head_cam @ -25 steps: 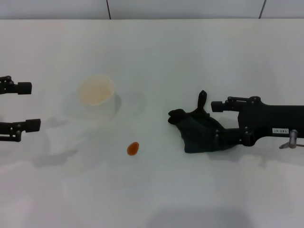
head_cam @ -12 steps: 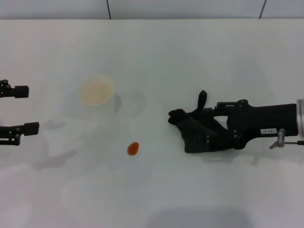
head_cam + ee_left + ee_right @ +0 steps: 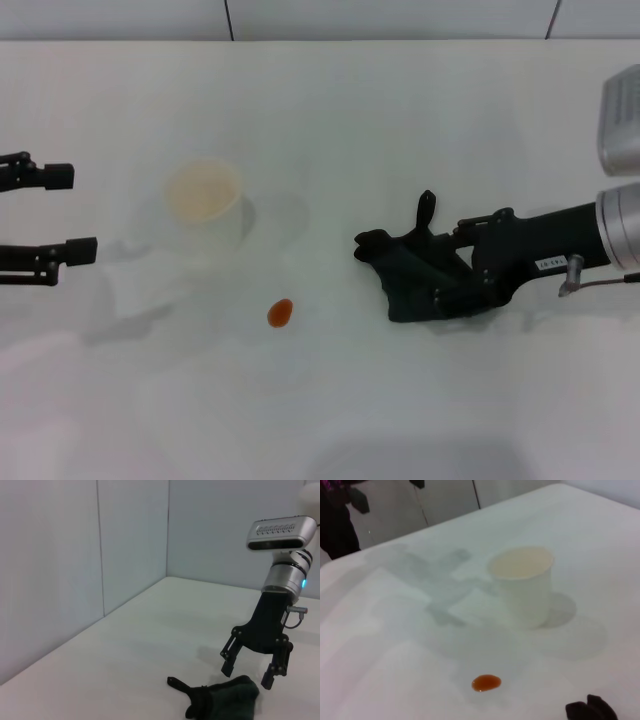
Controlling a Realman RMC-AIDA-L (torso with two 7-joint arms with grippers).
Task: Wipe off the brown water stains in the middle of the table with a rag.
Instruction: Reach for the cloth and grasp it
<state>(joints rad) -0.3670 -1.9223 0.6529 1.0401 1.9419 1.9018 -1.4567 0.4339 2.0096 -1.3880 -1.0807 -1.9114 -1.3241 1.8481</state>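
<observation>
The brown water stain (image 3: 280, 312) is a small orange-brown oval on the white table (image 3: 400, 120), left of the rag; it also shows in the right wrist view (image 3: 486, 682). The dark green-black rag (image 3: 415, 275) lies crumpled right of centre with its loop tab pointing away. My right gripper (image 3: 458, 262) is open over the rag's right part. In the left wrist view the right gripper (image 3: 247, 676) points down with its fingertips (image 3: 227, 669) just above the rag (image 3: 225, 697). My left gripper (image 3: 68, 213) is open and empty at the far left.
A white paper cup (image 3: 204, 200) stands upright left of centre, behind the stain; it also shows in the right wrist view (image 3: 525, 582). A corner of the rag (image 3: 590, 710) shows at the edge of the right wrist view. A grey wall runs along the table's far edge.
My right arm has moved down and its gripper is still over the rag. My left gripper has shifted slightly right. Rag, stain and cup have not moved.
</observation>
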